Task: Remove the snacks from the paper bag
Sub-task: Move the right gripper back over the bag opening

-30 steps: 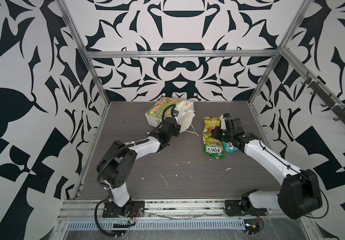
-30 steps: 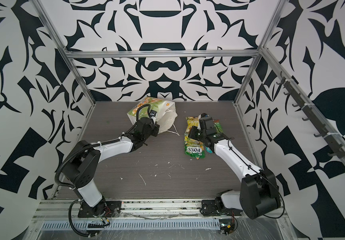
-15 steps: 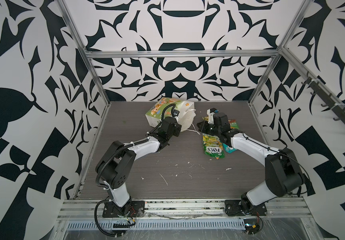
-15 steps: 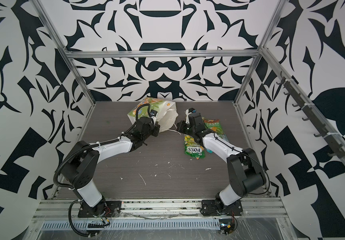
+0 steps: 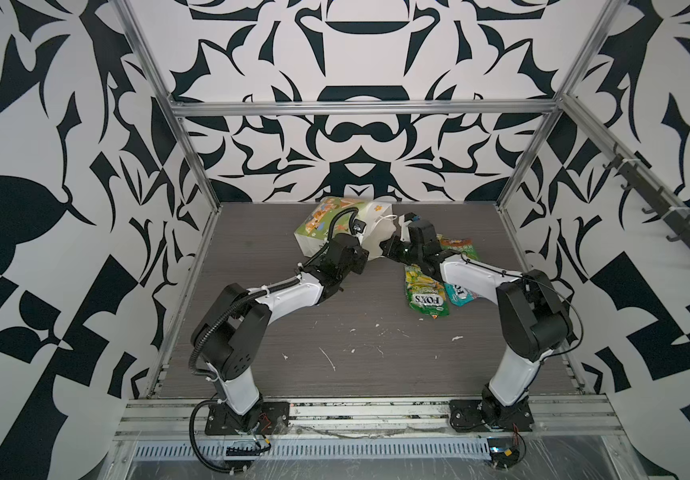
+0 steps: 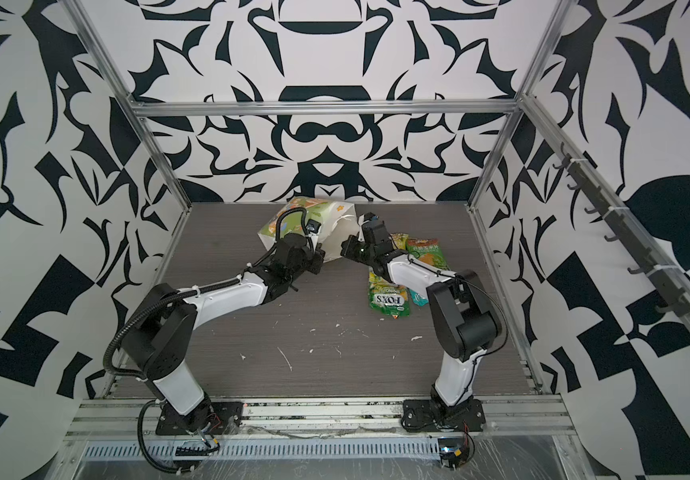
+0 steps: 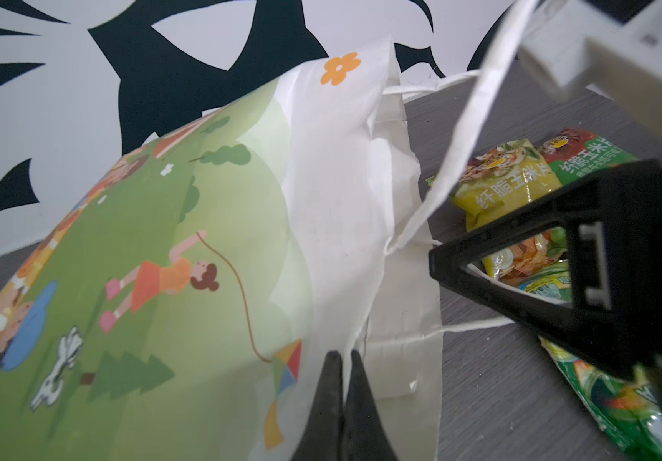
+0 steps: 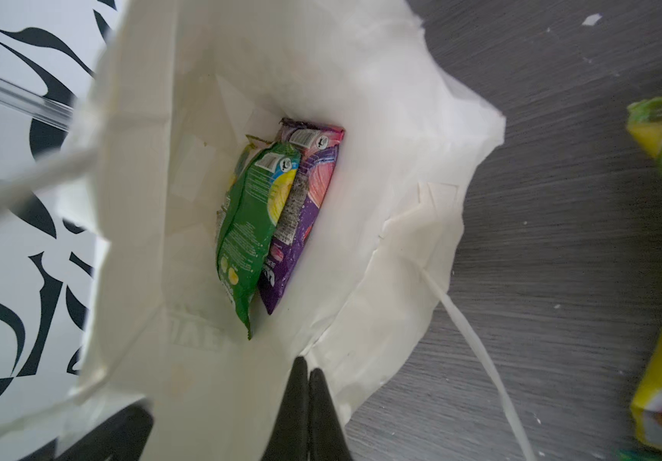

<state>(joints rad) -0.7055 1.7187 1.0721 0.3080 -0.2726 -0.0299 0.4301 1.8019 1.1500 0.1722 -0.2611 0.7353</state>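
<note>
Both pairs of jaws are closed: the left gripper (image 7: 343, 359) pinches the white mouth edge of the paper bag (image 5: 318, 220), while the right gripper (image 8: 306, 369) has its fingertips pressed together right at the rim of that mouth. Whether any paper is caught between them cannot be told. On the front half of the bench (image 5: 252, 374) lie only scattered white scraps (image 5: 326, 357). Further in, right of centre, a green FOX'S packet (image 5: 424, 291) lies flat, with a teal packet (image 5: 457, 293) just beside it toward the right edge, partly under the right arm. Beyond these, a yellow packet (image 7: 505, 179) and a red-topped green packet (image 5: 457, 249) lie side by side. At the middle of the back edge the bag lies on its side, printed green face up and mouth turned toward the right edge. Deep inside it — seen from the right wrist — a green packet (image 8: 249, 223) overlaps a purple packet (image 8: 305, 215), both at the far end of the bag.
</note>
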